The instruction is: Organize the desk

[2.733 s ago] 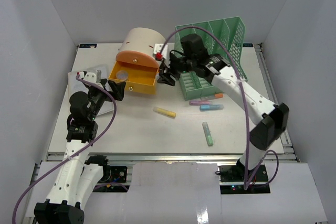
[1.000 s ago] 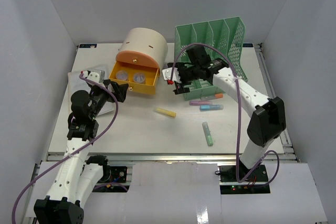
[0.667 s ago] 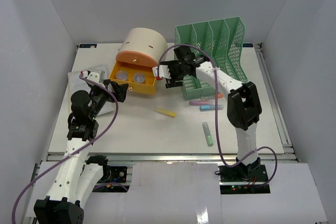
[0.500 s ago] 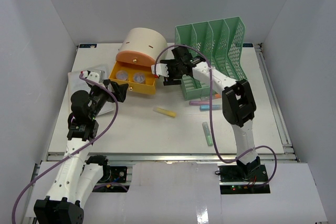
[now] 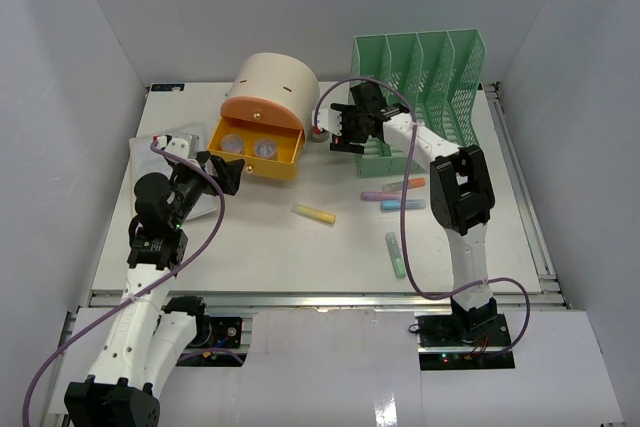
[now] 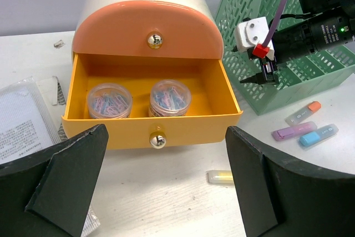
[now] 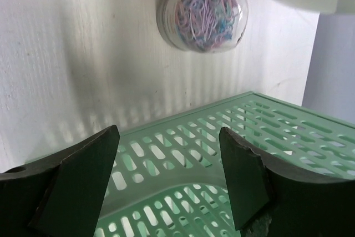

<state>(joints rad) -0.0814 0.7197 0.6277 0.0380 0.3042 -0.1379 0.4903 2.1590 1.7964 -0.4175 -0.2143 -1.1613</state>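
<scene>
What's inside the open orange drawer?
Two clear jars of coloured paper clips, side by side in the drawer. Its front wall hides their bases and the floor nearest it.

Drawer (image 6: 152,131): smooth orange plastic, shiny metal knobs (image 6: 155,40); rack (image 5: 440,77): green perforated plastic; jars (image 6: 109,99): clear glossy plastic; desk (image 5: 300,257): matt white.

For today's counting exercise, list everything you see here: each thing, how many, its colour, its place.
desk: one, white, beneath everything
drawer box: one, cream with orange drawer open, back centre
file rack: one, green, back right
clip jars: three, clear, two in drawer, one on desk beside rack
highlighters: five, yellow, green, purple, blue, orange, mid-desk
packet: one, clear, left edge
left tool: one, black, open, facing drawer
right tool: one, black, open, near loose jar
</scene>
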